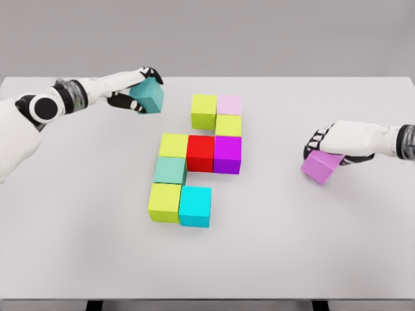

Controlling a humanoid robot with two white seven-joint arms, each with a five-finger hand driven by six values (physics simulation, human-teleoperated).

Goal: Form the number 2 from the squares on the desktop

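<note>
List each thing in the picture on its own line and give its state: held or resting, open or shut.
Left hand: shut on teal cube.
Teal cube: held, apart from the group.
Right hand: shut on violet cube.
Violet cube: held, tilted, at the table.
Nine grouped cubes: resting, touching.
</note>
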